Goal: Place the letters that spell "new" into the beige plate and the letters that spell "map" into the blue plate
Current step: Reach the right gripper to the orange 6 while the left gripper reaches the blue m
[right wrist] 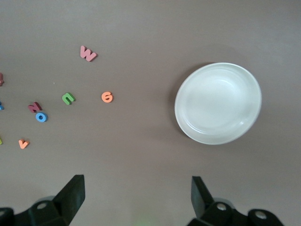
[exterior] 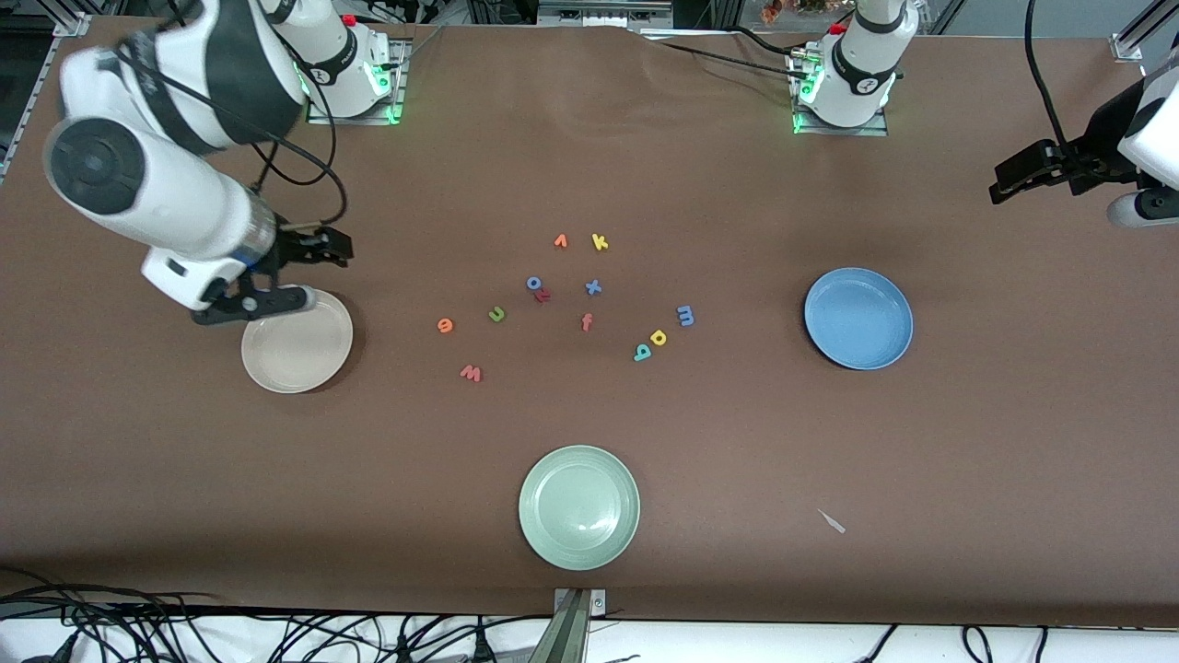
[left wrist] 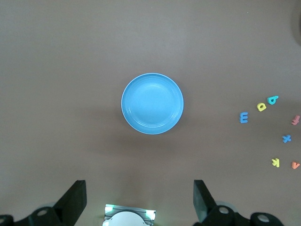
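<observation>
While the left arm waits and the right arm moves, both up in the air, nothing held. Right gripper [exterior: 318, 249] over the table just at the beige plate's [exterior: 297, 341] rim, jaws wide and empty. Left gripper [exterior: 1013, 180] high over the left arm's end of the table, a little aside from the blue plate [exterior: 858, 319], jaws wide too.

Letters scattered mid-table between the two plates, none on a plate yet. Toward the beige plate: orange e [exterior: 445, 325], olive-green n [exterior: 496, 315], and salmon-red w [exterior: 471, 373] nearest the front camera of the three. Toward the blue plate: blue m [exterior: 685, 316], then yellow letter [exterior: 659, 337] and teal letter [exterior: 642, 352] just beside each other.

Among the rest: salmon f [exterior: 587, 321], blue x [exterior: 593, 287], blue o [exterior: 534, 283] touching dark red r [exterior: 542, 296], yellow k [exterior: 600, 242], orange v [exterior: 561, 241]. Pale green plate [exterior: 578, 506] nearest the front camera, bare.
</observation>
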You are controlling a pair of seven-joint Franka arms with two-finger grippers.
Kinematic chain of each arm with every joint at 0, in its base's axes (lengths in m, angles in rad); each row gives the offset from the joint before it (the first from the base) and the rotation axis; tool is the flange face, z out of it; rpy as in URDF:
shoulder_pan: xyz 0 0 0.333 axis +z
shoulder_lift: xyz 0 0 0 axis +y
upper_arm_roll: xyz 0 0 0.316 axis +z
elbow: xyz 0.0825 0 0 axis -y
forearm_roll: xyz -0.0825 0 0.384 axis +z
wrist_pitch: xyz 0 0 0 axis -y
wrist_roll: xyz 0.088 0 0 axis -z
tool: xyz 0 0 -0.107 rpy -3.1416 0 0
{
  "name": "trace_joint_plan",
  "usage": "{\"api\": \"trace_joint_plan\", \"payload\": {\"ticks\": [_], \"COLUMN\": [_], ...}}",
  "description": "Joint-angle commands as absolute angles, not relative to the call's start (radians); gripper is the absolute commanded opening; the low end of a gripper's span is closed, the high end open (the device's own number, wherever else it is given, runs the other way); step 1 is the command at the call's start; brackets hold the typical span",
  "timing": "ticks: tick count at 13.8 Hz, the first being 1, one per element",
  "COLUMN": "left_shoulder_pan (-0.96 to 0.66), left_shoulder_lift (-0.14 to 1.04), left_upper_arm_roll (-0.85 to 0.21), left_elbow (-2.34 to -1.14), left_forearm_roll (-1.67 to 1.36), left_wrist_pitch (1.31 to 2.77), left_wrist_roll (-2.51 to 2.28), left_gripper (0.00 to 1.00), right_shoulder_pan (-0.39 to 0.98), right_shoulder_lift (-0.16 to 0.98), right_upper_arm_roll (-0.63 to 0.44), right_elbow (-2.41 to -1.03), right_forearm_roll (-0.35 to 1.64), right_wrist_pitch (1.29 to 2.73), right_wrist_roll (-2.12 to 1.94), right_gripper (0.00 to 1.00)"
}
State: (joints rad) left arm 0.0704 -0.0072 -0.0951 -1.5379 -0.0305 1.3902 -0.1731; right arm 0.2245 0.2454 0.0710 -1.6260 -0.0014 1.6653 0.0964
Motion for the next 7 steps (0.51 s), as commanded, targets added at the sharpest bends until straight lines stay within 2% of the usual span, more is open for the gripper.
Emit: {"api": "trace_joint_plan", "payload": {"ticks": [1, 5, 7], "left_shoulder_pan": [0.066, 0.060, 0.048], "left_shoulder_lift": [-0.014, 0.008, 0.034], "left_upper_arm_roll": [-0.097, -0.117, -0.153], "left_elbow": [-1.537, -1.552, -1.598], "left_forearm_roll": [-0.018, -0.044, -0.040], "left_wrist_pitch": [1.388, 1.400, 1.446], "left_wrist_roll": [-0.149, -0.140, -0.140], "left_gripper": [1.00, 1.00, 1.00], "right_shoulder_pan": [0.239, 0.256, 0.265], "right_shoulder_lift": [0.278, 0.281, 0.281], "right_upper_arm_roll": [0.066, 0.066, 0.067], "right_elbow": [-1.670, -1.846, -1.958], "right_forearm_roll": [0.009, 0.009, 0.009], "right_wrist_pitch": [1.745, 1.980, 2.134], "right_wrist_roll": [0.136, 0.156, 0.181], "right_gripper": [1.00, 1.00, 1.00]}}
